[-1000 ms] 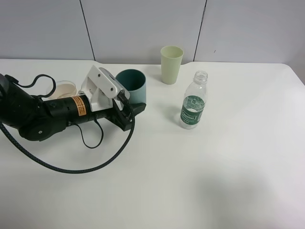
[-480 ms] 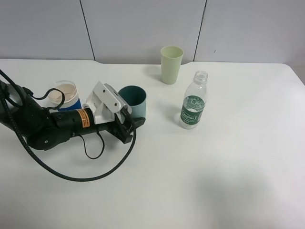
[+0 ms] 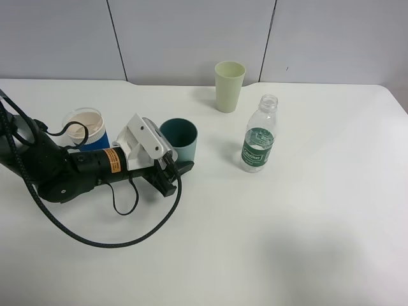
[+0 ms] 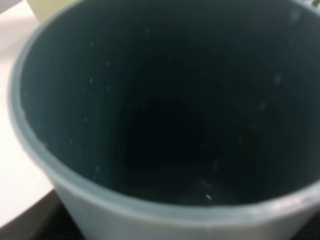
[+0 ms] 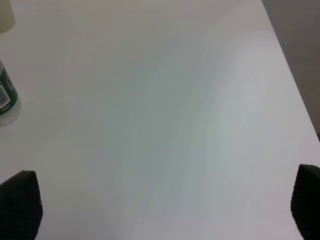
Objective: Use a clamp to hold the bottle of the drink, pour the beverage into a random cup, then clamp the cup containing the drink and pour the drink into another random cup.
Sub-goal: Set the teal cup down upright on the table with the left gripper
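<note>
A robotics test room or laboratory bench is showing here, not a home or kitchen. A plain white table [image 3: 299, 242] is filling the high view, and grey partition panels [image 3: 191, 38] with dark vertical seams are standing along its 12 o'clock edge. A black robot arm [image 3: 70, 172], trailing loose black cables [image 3: 95, 239] and carrying an orange warning label [image 3: 112, 160], is lying across the table toward 9 o'clock. Only a few staged props are standing on the surface: three cups, one of them pale yellow-green [image 3: 229, 86], and a small labelled plastic bottle [image 3: 259, 135].
</note>
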Tool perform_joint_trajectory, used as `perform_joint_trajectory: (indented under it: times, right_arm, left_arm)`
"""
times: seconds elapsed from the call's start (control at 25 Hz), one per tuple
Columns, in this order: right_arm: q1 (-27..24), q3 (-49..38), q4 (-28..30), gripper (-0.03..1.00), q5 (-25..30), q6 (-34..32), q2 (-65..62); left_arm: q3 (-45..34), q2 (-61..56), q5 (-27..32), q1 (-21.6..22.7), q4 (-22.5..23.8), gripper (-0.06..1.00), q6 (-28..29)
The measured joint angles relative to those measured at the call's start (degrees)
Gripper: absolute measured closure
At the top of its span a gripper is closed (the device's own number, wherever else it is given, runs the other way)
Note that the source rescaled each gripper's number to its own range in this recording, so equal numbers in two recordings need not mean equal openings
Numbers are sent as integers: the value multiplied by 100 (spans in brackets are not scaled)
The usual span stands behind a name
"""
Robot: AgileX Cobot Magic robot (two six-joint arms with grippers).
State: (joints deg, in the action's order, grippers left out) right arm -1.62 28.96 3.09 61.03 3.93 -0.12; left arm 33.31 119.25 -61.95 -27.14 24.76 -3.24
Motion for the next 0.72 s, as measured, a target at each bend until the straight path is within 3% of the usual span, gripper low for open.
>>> perform_joint_trajectory:
  times: [0.72]
  right_arm:
    - [0,0,0,-3,0,0,0]
  left_arm:
    - [0,0,279,0,-4,93,0]
